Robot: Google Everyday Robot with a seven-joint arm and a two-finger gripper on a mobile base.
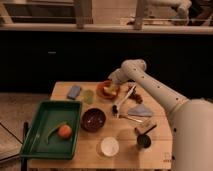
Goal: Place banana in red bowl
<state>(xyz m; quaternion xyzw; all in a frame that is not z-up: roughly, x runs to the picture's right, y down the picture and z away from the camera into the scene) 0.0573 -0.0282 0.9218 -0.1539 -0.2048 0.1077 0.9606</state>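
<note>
The red bowl [103,91] sits at the back middle of the wooden table. A pale-yellow banana [111,89] lies in the bowl, on its right side. My gripper [114,82] comes down from the white arm's elbow at the back right and hangs just over the bowl's right part, at the banana. I cannot tell whether it still touches the banana.
A green tray [36,140] at the front left holds an orange fruit [64,131] and a green curved vegetable [52,132]. A maroon bowl [93,119], white bowl [109,146], blue sponge [74,91], utensils [125,102], blue cloth [140,111] and dark cup [144,140] stand around.
</note>
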